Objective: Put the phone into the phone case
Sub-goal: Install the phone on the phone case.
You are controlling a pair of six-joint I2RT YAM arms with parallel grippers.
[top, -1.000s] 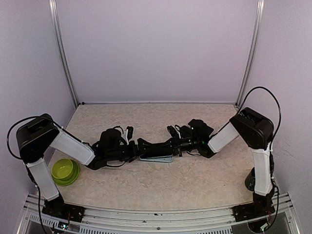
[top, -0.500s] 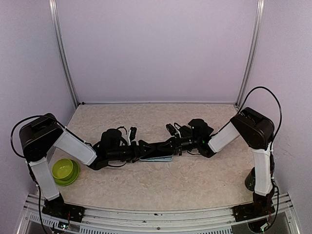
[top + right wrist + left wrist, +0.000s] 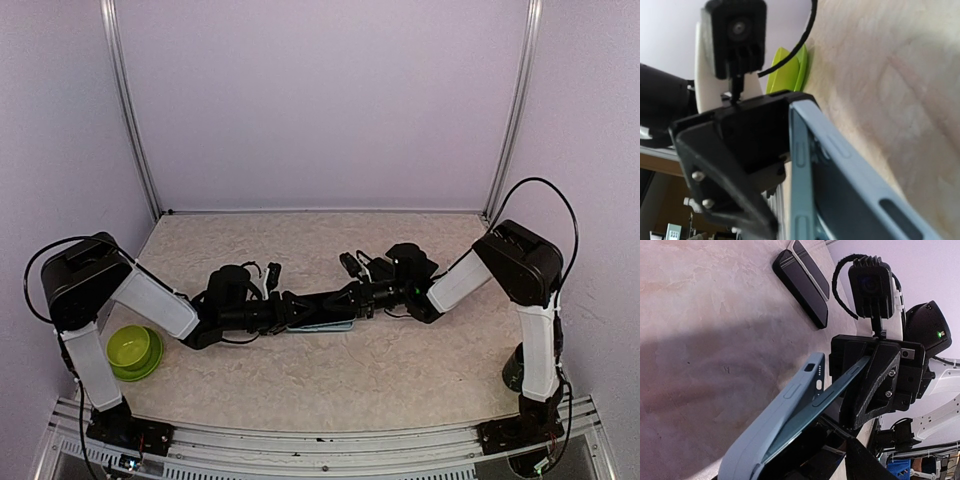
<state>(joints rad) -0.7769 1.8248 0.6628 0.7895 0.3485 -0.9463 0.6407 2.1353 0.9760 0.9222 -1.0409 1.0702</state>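
Here, we are looking at two arms meeting in the middle of the table (image 3: pixel 420 370). The light blue phone case (image 3: pixel 775 415) is sitting between them, tilted, with a shadow lying under it. The phone (image 3: pixel 835 389) is showing as a thin, darker blue edge. One end is tucked into the case and the other end is lifting out of it.

The left gripper (image 3: pixel 292 308) is closing around the left end of the phone case. In its own camera view its fingers are showing only as dark shapes, cut off at the bottom.

The right gripper (image 3: pixel 875 390) is squeezing the raised end of the phone. We are seeing just one of its black fingers, because the phone is hiding the other.

From above, the arms are covering most of the phone case, so only a blue strip is peeking out.

Two dark flat things (image 3: pixel 801 289) are lying on the table beyond the case, and we cannot tell what they are. A green bowl (image 3: pixel 135 350) is sitting near the left arm's base, well apart from the case.
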